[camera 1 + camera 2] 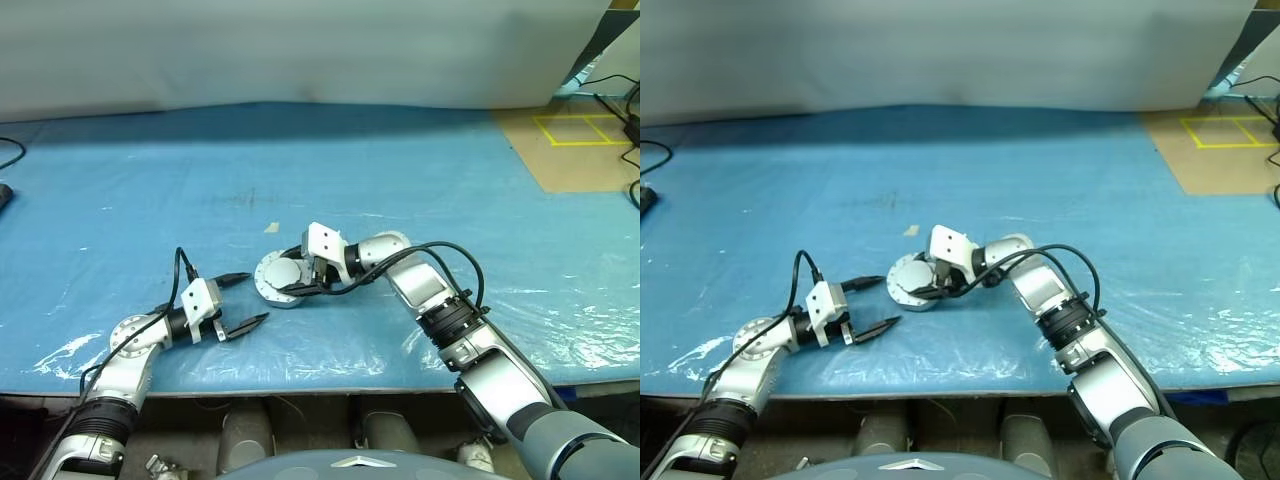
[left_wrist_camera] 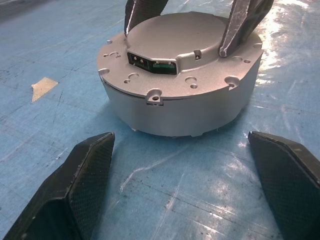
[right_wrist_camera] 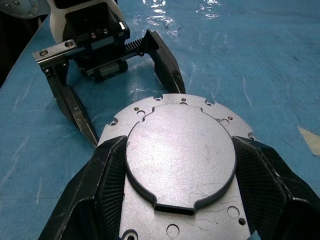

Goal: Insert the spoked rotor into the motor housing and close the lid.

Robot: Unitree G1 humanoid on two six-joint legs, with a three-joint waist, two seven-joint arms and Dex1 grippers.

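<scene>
The right end effector (image 3: 177, 200) is clamped on the motor housing (image 1: 280, 279): its two black fingers (image 3: 102, 192) press opposite sides of the raised round plate on top, seen closest in the right wrist view. That view gives the top face, a flat grey disc with a small notch at its edge, ringed by a flange with screw holes. The left wrist view gives what that one cannot: the housing's plain grey side wall resting on the surface (image 1: 400, 180), and a small connector socket (image 2: 152, 62) set into the shoulder facing the left end effector.

The left end effector (image 1: 243, 300) sits just beside the housing with its fingers (image 2: 75, 180) wide apart and nothing between them, pointing at the housing without touching it. The right wrist view shows it from the front, beyond the housing.

The head views place both end effectors near the front edge of the blue plastic-covered surface. A small tan scrap (image 1: 271, 228) lies on the surface just beyond the housing.
</scene>
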